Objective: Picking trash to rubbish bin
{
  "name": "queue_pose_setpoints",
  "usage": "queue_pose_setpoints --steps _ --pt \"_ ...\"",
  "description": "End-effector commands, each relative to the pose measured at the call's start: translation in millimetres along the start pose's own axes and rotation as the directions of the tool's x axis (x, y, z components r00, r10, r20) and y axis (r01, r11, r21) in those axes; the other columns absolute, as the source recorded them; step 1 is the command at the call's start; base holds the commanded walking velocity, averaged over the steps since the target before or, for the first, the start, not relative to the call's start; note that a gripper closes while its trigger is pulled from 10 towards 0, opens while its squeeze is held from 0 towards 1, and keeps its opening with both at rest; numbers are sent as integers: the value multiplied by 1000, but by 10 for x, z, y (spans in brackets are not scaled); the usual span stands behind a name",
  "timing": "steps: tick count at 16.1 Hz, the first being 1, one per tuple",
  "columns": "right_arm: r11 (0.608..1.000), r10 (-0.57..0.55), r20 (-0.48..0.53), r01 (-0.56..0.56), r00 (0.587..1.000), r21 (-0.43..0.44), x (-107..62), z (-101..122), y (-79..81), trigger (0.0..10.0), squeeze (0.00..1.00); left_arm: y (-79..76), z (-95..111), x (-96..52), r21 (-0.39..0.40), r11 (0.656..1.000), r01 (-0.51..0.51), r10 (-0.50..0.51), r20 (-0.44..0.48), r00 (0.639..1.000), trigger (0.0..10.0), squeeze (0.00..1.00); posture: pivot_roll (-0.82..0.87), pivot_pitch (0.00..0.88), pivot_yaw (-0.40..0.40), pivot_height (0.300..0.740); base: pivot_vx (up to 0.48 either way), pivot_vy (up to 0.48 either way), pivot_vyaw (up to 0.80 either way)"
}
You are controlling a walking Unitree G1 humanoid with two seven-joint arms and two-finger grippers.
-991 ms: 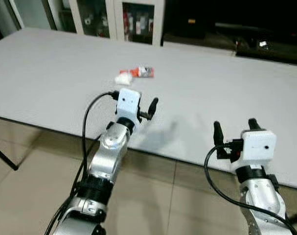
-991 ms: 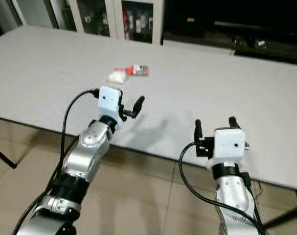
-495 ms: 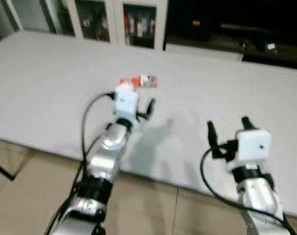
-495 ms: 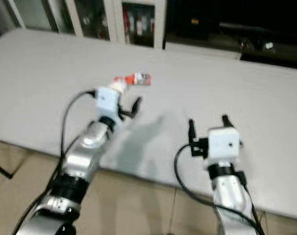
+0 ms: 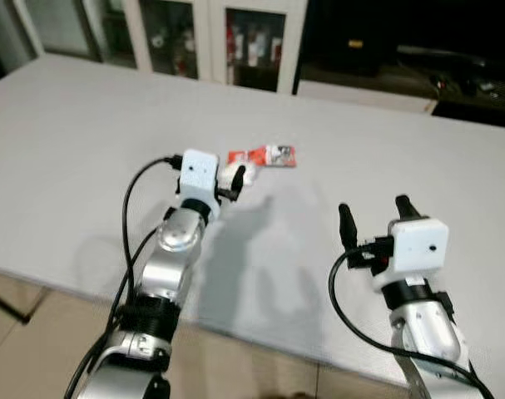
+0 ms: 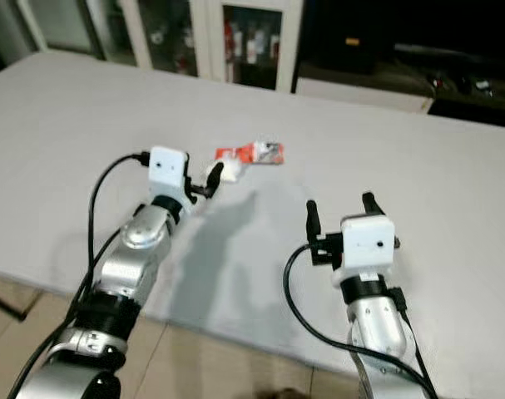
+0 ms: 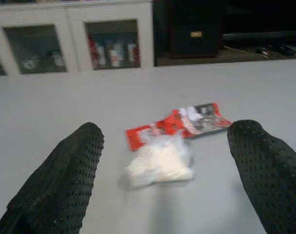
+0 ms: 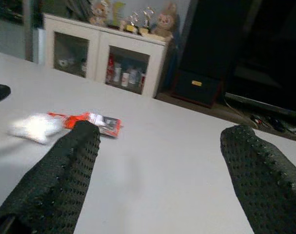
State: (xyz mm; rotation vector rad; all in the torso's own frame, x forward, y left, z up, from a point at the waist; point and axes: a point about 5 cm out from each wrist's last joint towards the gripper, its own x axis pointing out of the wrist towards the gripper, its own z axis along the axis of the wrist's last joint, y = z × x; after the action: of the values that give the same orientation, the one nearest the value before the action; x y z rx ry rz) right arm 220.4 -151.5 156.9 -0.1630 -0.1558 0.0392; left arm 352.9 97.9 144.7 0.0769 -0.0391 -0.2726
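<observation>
Just ahead of the left gripper, beyond its wide-spread, empty fingers, lies a crumpled white wad touching a red snack wrapper on the grey table; the spread likely prepares a grasp. Well off, the right gripper hovers open, holding nothing.

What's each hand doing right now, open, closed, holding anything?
Left hand: open, empty, fingers short of the white wad on the table.
Right hand: open, empty, above the table.
</observation>
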Motion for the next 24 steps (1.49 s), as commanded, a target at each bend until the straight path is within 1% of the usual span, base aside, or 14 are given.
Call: queue_pose_setpoints --steps 1,3,5,8,11,13,15,17,19,22,24 --pt "1000 -10 16 10 1000 -7 8 34 -19 10000 0 6 51 26 25 1000 3 -3 11 1000 10000 0 74 87 -29 740 412 247 0" --pt "1000 -12 16 12 1000 -7 6 35 -14 10000 0 -6 40 40 22 1000 6 -6 4 1000 10000 0 74 88 -28 740 403 259 0" --pt "1000 -12 16 12 1000 -5 6 36 -13 10000 0 -23 32 50 12 1000 5 -5 0 1000 10000 0 74 88 -28 740 0 0 0" --pt "1000 -12 16 12 1000 -4 7 35 -15 10000 0 -42 21 59 18 1000 20 -20 -3 1000 10000 0 74 88 -28 740 0 0 0" --pt "1000 -20 13 20 1000 -3 -5 37 -20 10000 0 -60 -43 58 12 999 45 -45 -33 998 10000 0 67 91 -24 740 0 0 0" --pt "999 -35 10 35 999 -6 -15 40 -39 10000 0 -112 -90 80 13 996 88 -87 -66 994 10000 0 56 96 -24 740 0 0 0" --pt "999 -51 8 51 999 -10 -31 41 -65 10000 0 -208 -102 102 10 990 144 -143 -79 987 10000 0 56 96 -24 740 0 0 0" --pt "998 -63 8 64 998 -10 -37 46 -70 10000 0 -299 -76 112 17 980 196 -195 -54 979 10000 0 37 101 -12 740 0 0 0" --pt "996 -84 -2 84 996 1 -52 44 -74 10000 0 -335 -84 124 20 977 210 -209 -61 976 10000 0 26 103 -3 740 0 0 0" --pt "995 -96 -9 96 995 -8 -78 35 -85 10000 0 -362 -106 126 19 975 223 -221 -69 973 10000 0 20 103 0 740 0 0 -800" --pt "995 -102 -9 102 995 -11 -88 36 -89 10000 0 -388 -104 129 19 972 235 -233 -65 970 10000 0 13 104 3 740 0 0 -253"
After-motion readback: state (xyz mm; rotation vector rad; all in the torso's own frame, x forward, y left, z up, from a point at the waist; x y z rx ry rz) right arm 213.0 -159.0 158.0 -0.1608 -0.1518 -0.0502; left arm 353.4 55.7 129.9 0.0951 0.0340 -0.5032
